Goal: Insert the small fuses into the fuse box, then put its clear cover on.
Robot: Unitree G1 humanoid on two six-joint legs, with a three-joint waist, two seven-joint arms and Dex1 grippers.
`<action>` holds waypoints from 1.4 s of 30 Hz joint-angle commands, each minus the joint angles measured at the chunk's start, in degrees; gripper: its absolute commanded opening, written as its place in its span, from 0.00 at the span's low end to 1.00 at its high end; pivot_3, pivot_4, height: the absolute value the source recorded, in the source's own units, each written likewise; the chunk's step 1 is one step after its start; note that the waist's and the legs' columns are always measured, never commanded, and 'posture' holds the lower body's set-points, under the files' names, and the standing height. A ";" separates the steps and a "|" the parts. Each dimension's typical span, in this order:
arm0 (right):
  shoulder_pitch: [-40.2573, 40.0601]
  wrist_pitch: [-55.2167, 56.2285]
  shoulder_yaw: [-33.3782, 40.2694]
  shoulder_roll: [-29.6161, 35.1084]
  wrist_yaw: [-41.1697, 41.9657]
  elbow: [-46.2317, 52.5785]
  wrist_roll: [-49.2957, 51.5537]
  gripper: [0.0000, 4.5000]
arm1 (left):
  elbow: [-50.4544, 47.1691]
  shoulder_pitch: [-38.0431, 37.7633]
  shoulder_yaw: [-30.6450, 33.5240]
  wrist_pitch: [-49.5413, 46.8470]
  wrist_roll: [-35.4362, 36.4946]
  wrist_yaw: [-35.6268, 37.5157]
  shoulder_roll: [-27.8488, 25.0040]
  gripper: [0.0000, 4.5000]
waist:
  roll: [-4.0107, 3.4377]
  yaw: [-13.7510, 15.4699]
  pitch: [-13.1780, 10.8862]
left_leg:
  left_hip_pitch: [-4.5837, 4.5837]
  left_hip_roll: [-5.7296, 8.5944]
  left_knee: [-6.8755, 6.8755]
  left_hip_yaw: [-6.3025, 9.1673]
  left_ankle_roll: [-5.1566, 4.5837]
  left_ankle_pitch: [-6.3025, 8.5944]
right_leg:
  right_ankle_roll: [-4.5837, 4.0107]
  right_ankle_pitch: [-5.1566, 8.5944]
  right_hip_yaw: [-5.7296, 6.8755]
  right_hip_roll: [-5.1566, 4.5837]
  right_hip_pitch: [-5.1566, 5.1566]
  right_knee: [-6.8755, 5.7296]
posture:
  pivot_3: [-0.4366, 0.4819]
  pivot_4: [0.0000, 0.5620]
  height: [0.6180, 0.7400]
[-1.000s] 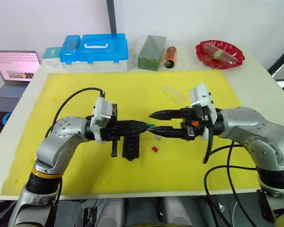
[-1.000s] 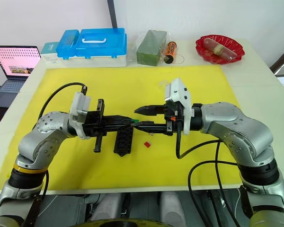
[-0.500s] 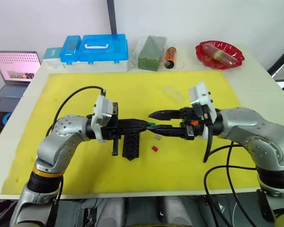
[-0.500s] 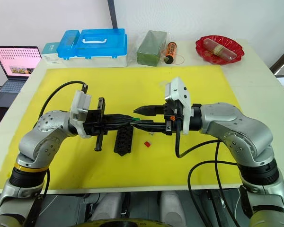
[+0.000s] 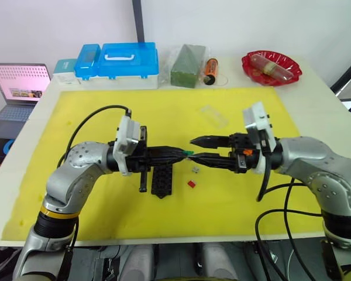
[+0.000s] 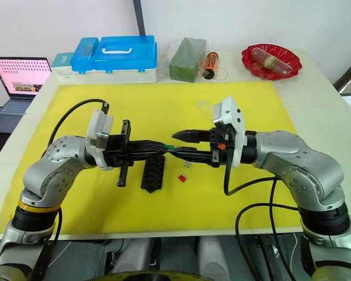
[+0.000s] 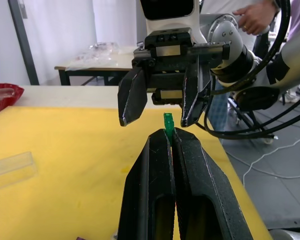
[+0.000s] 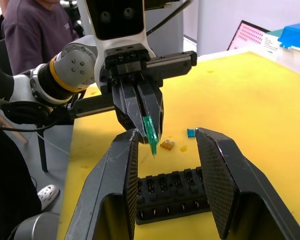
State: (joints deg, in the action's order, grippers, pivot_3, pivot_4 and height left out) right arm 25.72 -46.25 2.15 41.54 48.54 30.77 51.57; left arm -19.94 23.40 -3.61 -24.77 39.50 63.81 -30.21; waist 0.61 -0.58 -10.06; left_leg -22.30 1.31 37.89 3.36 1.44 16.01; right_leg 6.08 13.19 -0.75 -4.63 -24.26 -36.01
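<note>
The left gripper (image 5: pixel 184 154) is closed on a green fuse (image 7: pixel 168 123), which sticks out from between its two fingertips, above the yellow mat (image 5: pixel 76 117). The right gripper (image 5: pixel 194 148) faces it from the right with its fingers spread apart and nothing between them; the green fuse is just in front of the gap between these fingers, not touching them. The two grippers meet tip to tip over the middle of the mat.

The fuse box (image 5: pixel 162 181) lies on the mat directly under the left gripper's fingers, on the near side, with its long side running near to far. In the right wrist view its slots (image 8: pixel 172 195) are visible, and I cannot tell if any fuse is already in them. A red fuse (image 5: pixel 191 184) lies on the mat just right of the fuse box, and a grey fuse (image 5: pixel 195 170) lies a little farther, under the right gripper. In the right wrist view an orange fuse (image 8: pixel 166 145) and a blue fuse (image 8: pixel 190 132) lie on the mat beyond the box. The clear cover (image 5: pixel 214 116) lies flat on the mat, far from the box, toward the far right.

Along the far edge of the table (image 5: pixel 316 99) stand a blue-lidded plastic case (image 5: pixel 128 61), a smaller blue box (image 5: pixel 86 61), a green block in wrap (image 5: pixel 188 65), an orange cylinder (image 5: pixel 210 70) and a red bowl (image 5: pixel 272 66). A laptop (image 5: pixel 16 88) is on the far left, beside the table. A person's hand (image 7: pixel 254 17) is visible behind the right arm in the left wrist view.
</note>
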 commanded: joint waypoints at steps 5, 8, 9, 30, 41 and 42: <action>-0.71 0.68 2.36 -0.59 -0.47 0.81 1.69 0.43 | -0.79 0.68 1.41 0.63 1.20 0.23 -0.08 0.00 | 0.00 -0.05 0.00 | 0.00 0.00 0.00 0.00 0.00 0.00 | 0.00 0.00 0.01 0.00 0.00 0.00 | 0.48 0.27 1.00; -0.17 0.10 2.66 -0.67 -1.31 1.38 2.78 0.43 | -0.17 -0.21 1.42 1.51 0.78 0.87 -0.03 0.00 | 0.00 -0.04 0.00 | 0.00 0.00 0.00 0.00 0.00 0.00 | 0.00 0.00 0.00 0.00 0.00 0.00 | 0.48 0.27 1.00; 0.19 -0.18 2.71 -0.66 -1.62 1.52 3.23 0.43 | -0.07 -0.33 1.39 1.69 0.70 0.98 0.01 0.00 | 0.00 -0.04 0.00 | 0.00 0.00 0.00 0.00 0.00 0.00 | 0.00 0.00 0.00 0.00 0.00 0.00 | 0.48 0.27 1.00; -1.06 0.62 2.39 0.25 -0.73 1.92 3.64 0.43 | -1.71 -1.80 0.51 1.97 0.98 0.14 1.53 0.00 | 0.00 -0.01 0.00 | 0.00 0.00 0.01 0.00 0.00 0.00 | 0.00 0.00 0.01 0.00 0.01 0.00 | 0.48 0.27 1.00; 0.20 0.02 1.21 -0.03 -1.24 2.38 3.75 0.43 | -2.24 -1.36 0.31 1.14 1.28 -0.31 1.61 0.00 | 0.00 -0.04 0.00 | 0.00 0.00 0.01 0.01 0.00 0.00 | 0.00 0.00 0.01 0.00 0.01 0.00 | 0.48 0.27 1.00; 0.35 0.03 1.11 -0.11 -1.24 2.26 3.69 0.43 | -2.33 -1.34 0.29 1.04 1.29 -0.35 1.59 0.00 | 0.00 -0.04 0.00 | 0.00 0.00 0.01 0.01 0.00 0.00 | 0.00 0.00 0.01 0.01 0.01 0.00 | 0.48 0.27 1.00</action>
State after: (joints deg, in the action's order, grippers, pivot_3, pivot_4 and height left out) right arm 24.99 -46.68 2.91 41.52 47.39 31.41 54.77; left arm -20.40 21.12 -3.53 -23.55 39.53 63.54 -28.65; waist 0.61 -0.62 -10.06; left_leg -22.30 1.31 37.90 3.36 1.44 16.01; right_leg 6.08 13.19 -0.74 -4.63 -24.25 -36.01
